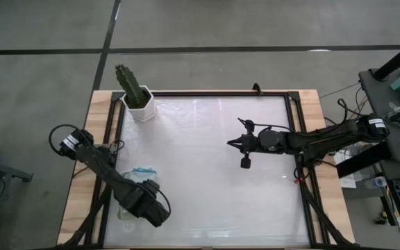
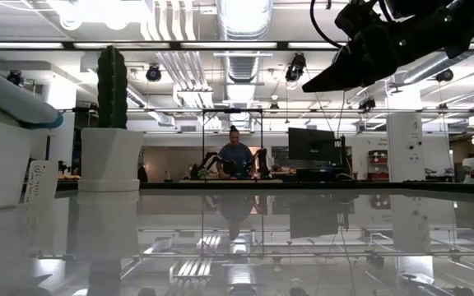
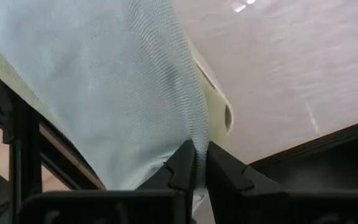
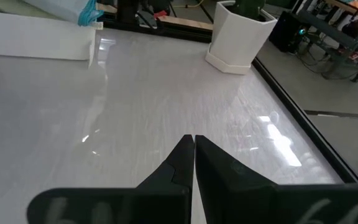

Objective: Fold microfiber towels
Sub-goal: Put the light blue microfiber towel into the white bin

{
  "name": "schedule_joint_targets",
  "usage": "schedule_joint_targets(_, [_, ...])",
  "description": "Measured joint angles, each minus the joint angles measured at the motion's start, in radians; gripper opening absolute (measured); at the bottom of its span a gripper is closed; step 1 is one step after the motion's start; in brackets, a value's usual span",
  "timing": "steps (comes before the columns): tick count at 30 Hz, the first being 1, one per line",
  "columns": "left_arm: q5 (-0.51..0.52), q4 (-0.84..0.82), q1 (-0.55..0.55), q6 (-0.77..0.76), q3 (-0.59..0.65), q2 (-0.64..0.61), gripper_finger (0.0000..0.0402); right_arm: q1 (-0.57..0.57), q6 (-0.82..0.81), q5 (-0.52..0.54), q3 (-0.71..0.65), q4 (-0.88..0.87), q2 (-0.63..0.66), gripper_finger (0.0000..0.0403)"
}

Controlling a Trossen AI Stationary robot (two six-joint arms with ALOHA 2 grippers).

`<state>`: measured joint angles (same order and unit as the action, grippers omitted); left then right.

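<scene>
We see a tall green cactus (image 1: pixel 130 85) standing upright in a white faceted pot (image 1: pixel 142 108) near the far left corner of the glossy white tabletop (image 1: pixel 207 173). A white rectangular plastic tray (image 4: pixel 39 37) sits at the table's near left edge. A black metal frame (image 1: pixel 207 93) borders the top, with bare wooden boards (image 1: pixel 96 125) showing outside it. In the room beyond, a person in a blue top (image 2: pixel 236 156) sits at a bench, beside a dark monitor (image 2: pixel 311 145).
</scene>
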<state>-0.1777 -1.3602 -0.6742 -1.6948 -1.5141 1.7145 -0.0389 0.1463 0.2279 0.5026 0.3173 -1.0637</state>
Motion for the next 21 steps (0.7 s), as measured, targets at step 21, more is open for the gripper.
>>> schedule_joint_targets(21, [0.010,0.104,0.008,-0.010,0.035,-0.016,0.0155,0.000,-0.008,0.000,0.000,-0.014,0.000,0.0009])
